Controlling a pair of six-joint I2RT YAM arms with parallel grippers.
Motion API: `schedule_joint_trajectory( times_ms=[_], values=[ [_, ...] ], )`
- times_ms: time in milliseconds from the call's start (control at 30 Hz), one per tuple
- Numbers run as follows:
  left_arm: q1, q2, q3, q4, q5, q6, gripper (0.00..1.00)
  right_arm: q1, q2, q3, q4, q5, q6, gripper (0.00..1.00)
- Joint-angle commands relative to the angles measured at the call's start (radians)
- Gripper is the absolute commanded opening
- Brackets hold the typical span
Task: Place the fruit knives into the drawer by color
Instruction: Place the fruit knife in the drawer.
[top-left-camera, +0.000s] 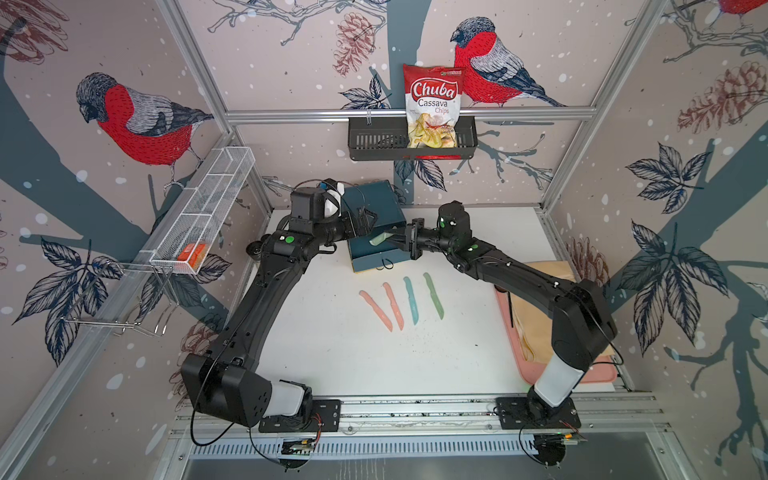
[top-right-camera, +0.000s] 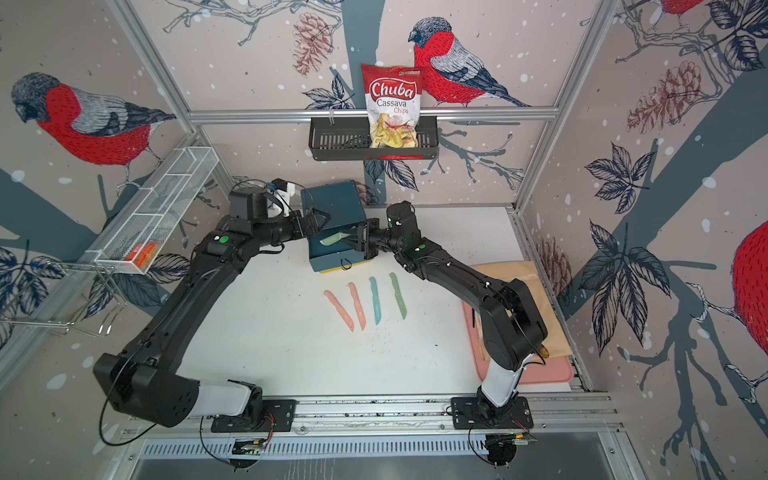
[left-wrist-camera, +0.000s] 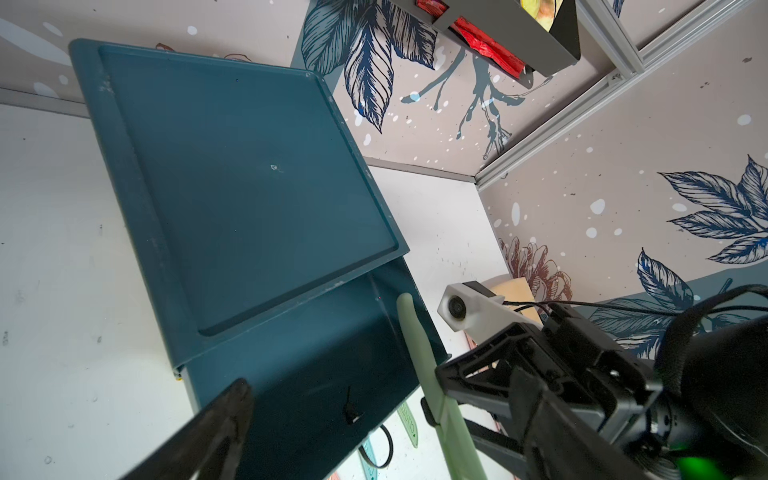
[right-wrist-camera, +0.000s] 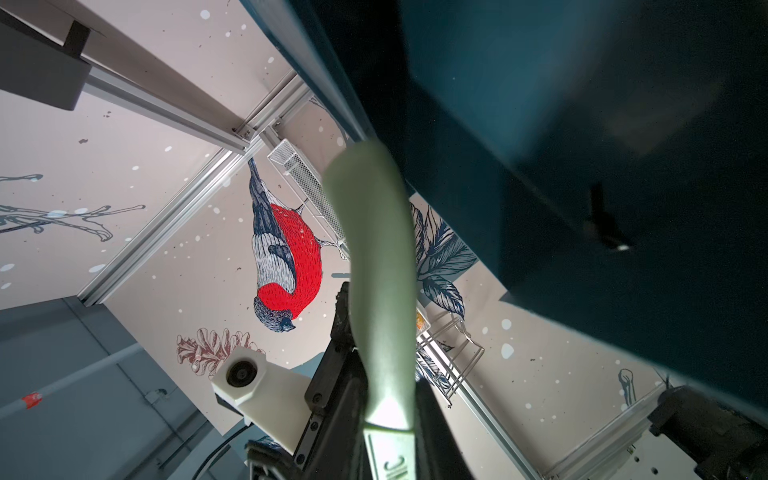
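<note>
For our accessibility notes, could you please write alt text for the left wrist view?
The right gripper holds a light green knife over the open teal drawer of a dark teal chest on a white table.

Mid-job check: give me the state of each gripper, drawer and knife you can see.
Top drawer: pulled open.
Held green knife: in the right gripper, handle over the open drawer.
Right gripper: closed on that knife.
Left gripper: open, empty.
Pink knives: flat on the table.
Teal knife: flat on the table.
Second green knife: flat on the table.
</note>
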Motion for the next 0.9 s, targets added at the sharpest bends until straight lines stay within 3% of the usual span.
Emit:
schedule_joint_trajectory(
  times_ms=[0, 67, 300, 467, 667, 867],
  values=[
    [0.017, -0.003, 0.019, -0.009, 0.017, 0.024, 0.98, -0.002, 0.013, 0.011, 0.001, -0.013, -0.003, 0.41],
    [0.024, -0.003, 0.025, -0.013, 0.026, 0.025, 0.98, -0.007, 0.018, 0.011, 0.009, -0.005, -0.002, 0.49],
    [0.027, -0.006, 0.024, -0.015, 0.042, 0.030, 0.98, -0.020, 0.040, 0.043, 0.082, 0.013, -0.009, 0.49],
    [0.027, -0.024, -0.007, -0.026, 0.062, 0.045, 0.98, -0.043, 0.016, 0.102, 0.017, -0.037, -0.176, 0.48],
    [0.027, -0.071, -0.094, -0.023, 0.105, 0.048, 0.98, -0.107, -0.066, 0.093, -0.274, -0.097, -0.587, 0.50],
    [0.021, -0.130, -0.200, -0.005, 0.137, 0.043, 0.98, -0.135, -0.085, 0.166, -0.799, 0.070, -1.147, 0.54]
  ],
)
